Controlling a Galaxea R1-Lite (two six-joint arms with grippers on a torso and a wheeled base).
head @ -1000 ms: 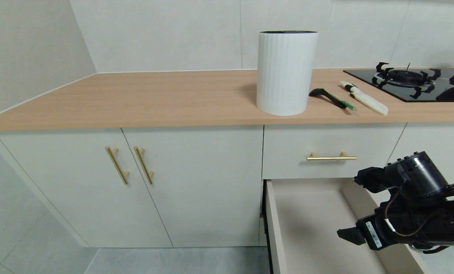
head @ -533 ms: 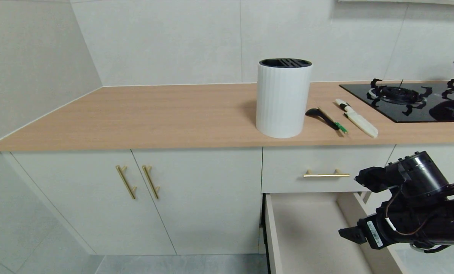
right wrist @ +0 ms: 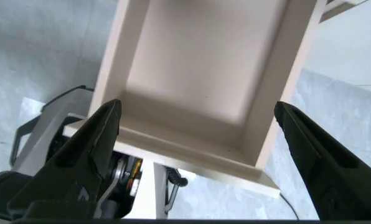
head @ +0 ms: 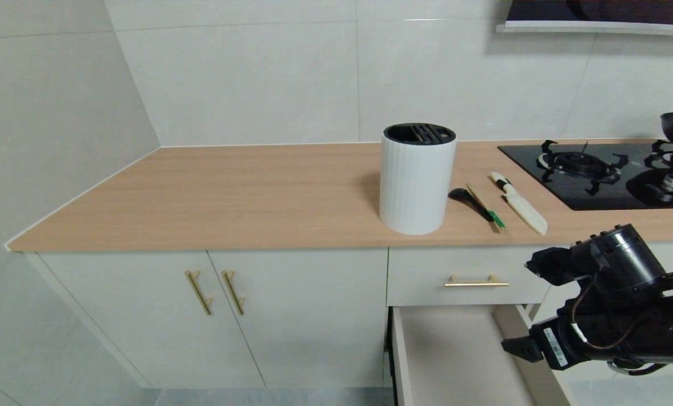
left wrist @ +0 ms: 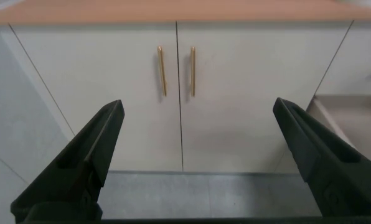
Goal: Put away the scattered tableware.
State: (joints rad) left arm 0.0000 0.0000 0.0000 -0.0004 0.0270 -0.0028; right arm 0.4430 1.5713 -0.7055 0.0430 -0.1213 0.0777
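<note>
We see a black spoon (head: pixel 467 198), a green-tipped stick (head: pixel 487 208) and a cream-bladed knife (head: pixel 519 203) lying on the bench (head: pixel 246 197) just beside the white knife block (head: pixel 417 180). Our right jaws gape wide over the open drawer (head: pixel 454 361). Our left jaws, equally wide, face the cabinet doors (left wrist: pixel 248 93).

A black gas hob (head: pixel 595 179) is set into the wooden countertop (head: pixel 246 197).

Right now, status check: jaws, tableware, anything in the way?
Left gripper, right gripper: jaws open, empty. Knife, black spoon, chopsticks on counter beside white holder. Drawer open under right gripper; nothing seen blocking.
</note>
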